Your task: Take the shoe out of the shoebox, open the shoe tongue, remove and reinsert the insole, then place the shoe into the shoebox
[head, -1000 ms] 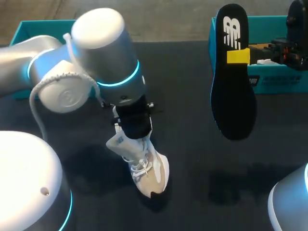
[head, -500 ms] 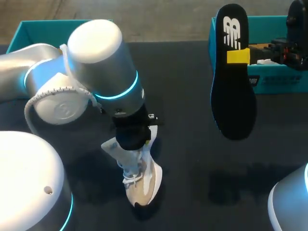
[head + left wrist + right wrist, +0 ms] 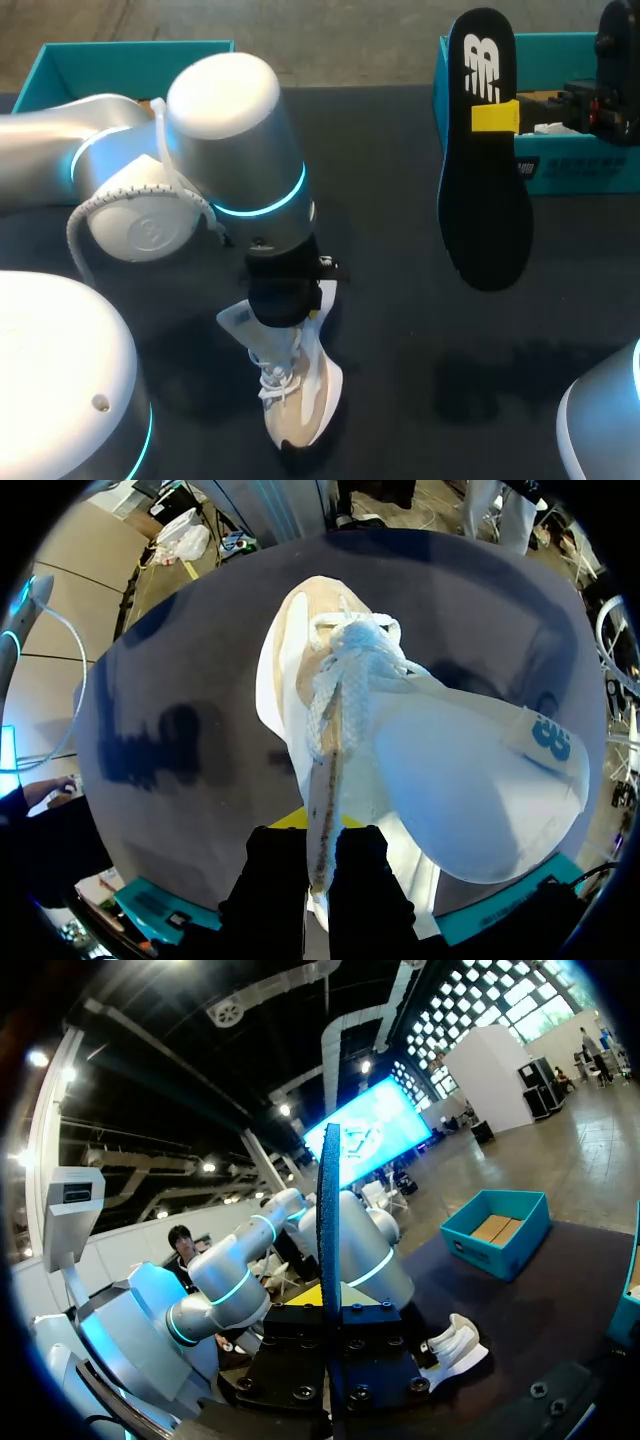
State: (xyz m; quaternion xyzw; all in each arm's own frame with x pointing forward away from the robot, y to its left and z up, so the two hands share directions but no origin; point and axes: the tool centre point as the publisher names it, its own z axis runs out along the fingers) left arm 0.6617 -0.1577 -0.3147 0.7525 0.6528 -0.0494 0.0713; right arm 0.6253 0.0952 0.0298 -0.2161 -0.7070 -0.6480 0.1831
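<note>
The left gripper (image 3: 287, 300) hangs low over the dark table top (image 3: 400, 330), its black fingers pressed together on a thin strip rising from the white and beige lace-up sneaker (image 3: 300, 395). In the left wrist view the gripper (image 3: 320, 835) shows that strip edge-on. It looks like the edge of the shoe's upper at the opening, though the angle leaves some doubt. The sneaker (image 3: 400, 730) lies ahead of and beneath the fingers with its toe pointing away from them. In the head view it sits on the table near the front middle, well apart from both boxes.

The right gripper (image 3: 495, 117) is raised above the table's right side, clamped on the flat black foam insole (image 3: 487, 210), which hangs upright with its printed heel end uppermost. From the right wrist, the gripper (image 3: 330, 1310) pinches the insole (image 3: 330, 1210) from both sides, seen edge-on as a dark blade.

The open teal cardboard shoebox (image 3: 575, 170) stands at the far right corner, behind the insole. A second shallow teal cardboard tray (image 3: 130, 55) sits at the far left corner.
</note>
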